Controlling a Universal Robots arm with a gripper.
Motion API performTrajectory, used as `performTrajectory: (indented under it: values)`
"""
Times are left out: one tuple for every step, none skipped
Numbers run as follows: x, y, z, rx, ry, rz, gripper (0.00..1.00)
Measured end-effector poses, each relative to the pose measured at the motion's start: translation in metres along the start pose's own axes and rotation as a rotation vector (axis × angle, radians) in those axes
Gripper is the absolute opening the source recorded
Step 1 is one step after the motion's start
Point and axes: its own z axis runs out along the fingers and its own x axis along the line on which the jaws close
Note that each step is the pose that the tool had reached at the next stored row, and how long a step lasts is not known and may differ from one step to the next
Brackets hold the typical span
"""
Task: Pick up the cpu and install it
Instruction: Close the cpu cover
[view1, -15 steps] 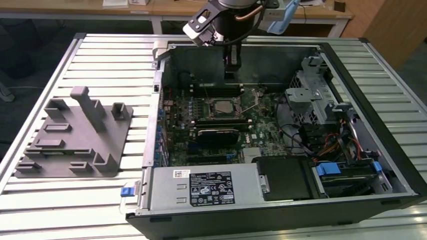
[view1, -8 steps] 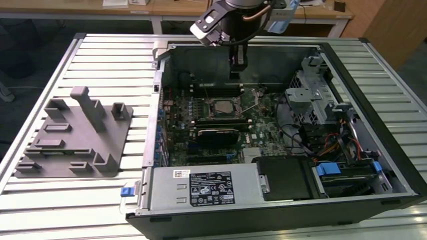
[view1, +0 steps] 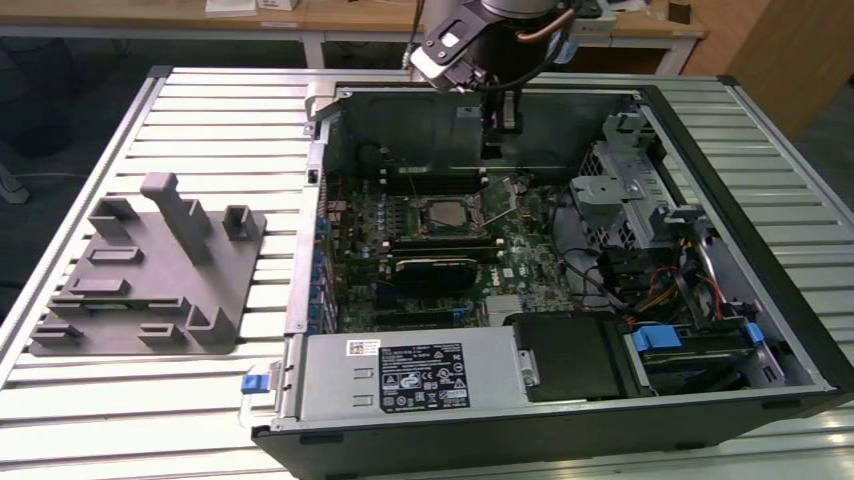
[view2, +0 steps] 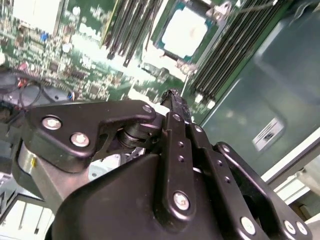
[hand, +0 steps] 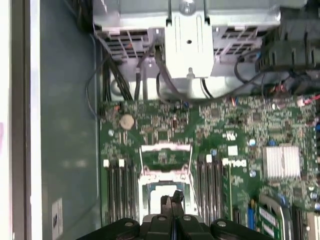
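Observation:
The cpu (view2: 185, 27), a silver-grey square chip, lies flat in the motherboard socket (view1: 446, 212) inside the open computer case (view1: 747, 330). My gripper (view1: 499, 128) hangs over the rear part of the case, a little behind and above the socket. Its two slim black fingers (hand: 172, 199) are pressed together with nothing between them, in both wrist views. The fingertips (view2: 172, 96) sit short of the chip and do not touch it. In the first wrist view the socket frame (hand: 165, 159) lies beyond the fingertips, between rows of memory slots.
A large grey plastic fixture tray (view1: 147, 275) stands on the slatted table at the exterior view's left. Inside the case are a power supply (view1: 407, 375), a drive cage (view1: 627, 190), loose cables (view1: 654, 290) and a small heatsink (hand: 281, 161).

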Motion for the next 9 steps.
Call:
performTrajectory:
  values:
    - [0.0002,0.0035,0.0001,0.0,0.0,0.0,0.11]
    - [0.0003,0.0068,0.0002,0.0,0.0,0.0,0.11]
    - [0.0005,0.0103,0.0003,0.0,-0.0001,0.0,0.11]
    - [0.0007,0.0136,0.0004,0.0,-0.0002,0.0,0.11]
    - [0.0009,0.0168,0.0005,0.0001,-0.0003,0.0,0.11]
    - [0.001,0.0198,0.0006,0.0001,-0.0002,0.0,0.11]
    - [0.0012,0.0223,0.0007,0.0001,-0.0001,0.0,0.11]
    - [0.0012,0.0243,0.0009,0.0,0.0,0.0,0.11]
    - [0.0013,0.0259,0.0011,0.0,-0.0001,0.0,0.11]
